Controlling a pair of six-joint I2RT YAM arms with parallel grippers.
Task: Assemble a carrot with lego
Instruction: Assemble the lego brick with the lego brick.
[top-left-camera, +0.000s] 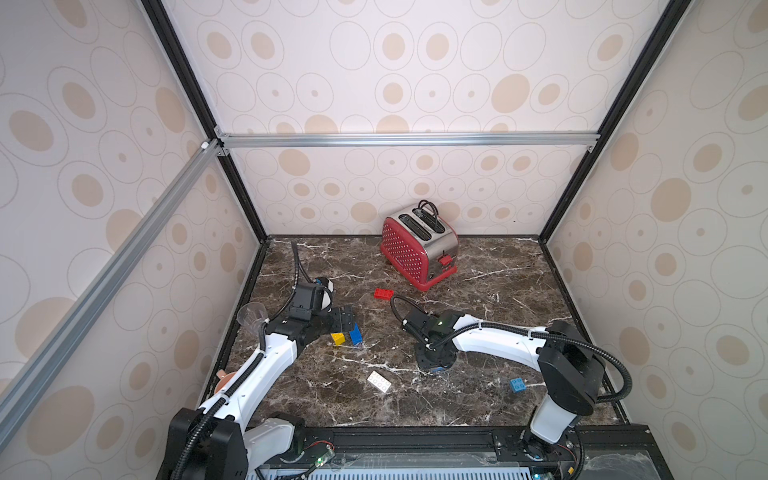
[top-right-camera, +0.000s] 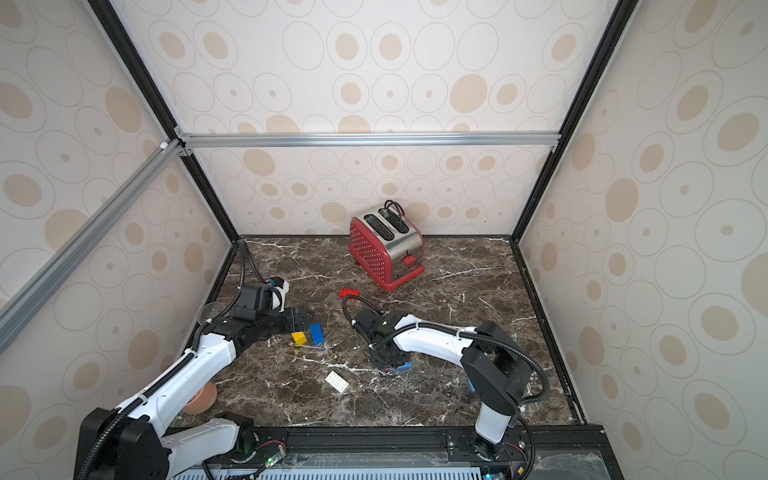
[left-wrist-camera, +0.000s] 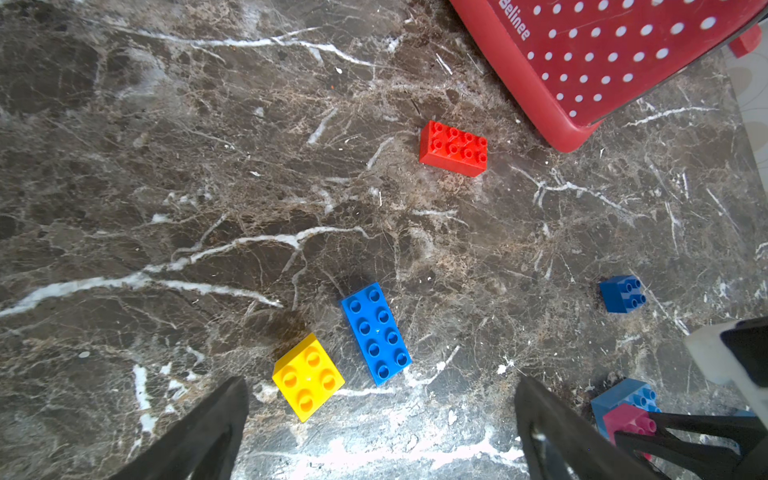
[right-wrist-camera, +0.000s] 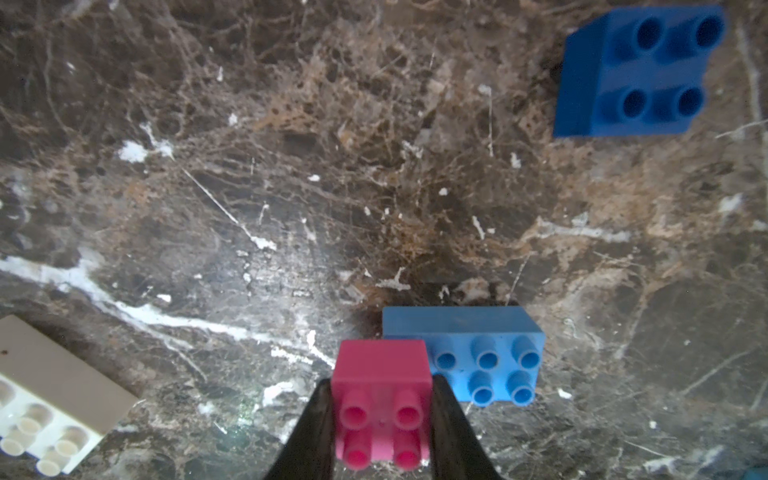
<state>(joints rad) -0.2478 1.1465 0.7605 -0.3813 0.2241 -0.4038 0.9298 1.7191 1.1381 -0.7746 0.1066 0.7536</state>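
Observation:
My right gripper (right-wrist-camera: 381, 432) is shut on a pink lego brick (right-wrist-camera: 381, 399), which rests on one end of a light blue brick (right-wrist-camera: 486, 357) on the table. In a top view the right gripper (top-left-camera: 436, 365) points straight down. My left gripper (left-wrist-camera: 381, 390) hangs open just short of a yellow brick (left-wrist-camera: 308, 376) and a long blue brick (left-wrist-camera: 376, 332). A red brick (top-left-camera: 383, 293), a white brick (top-left-camera: 378, 381) and a small dark blue brick (right-wrist-camera: 636, 75) lie loose. No carrot is in view.
A red toaster (top-left-camera: 419, 245) stands at the back of the marble table (top-left-camera: 478, 407). Another light blue brick (top-left-camera: 517, 384) lies near the right arm's base. A clear cup (top-left-camera: 251, 316) and a peach bowl (top-right-camera: 201, 397) sit by the left wall.

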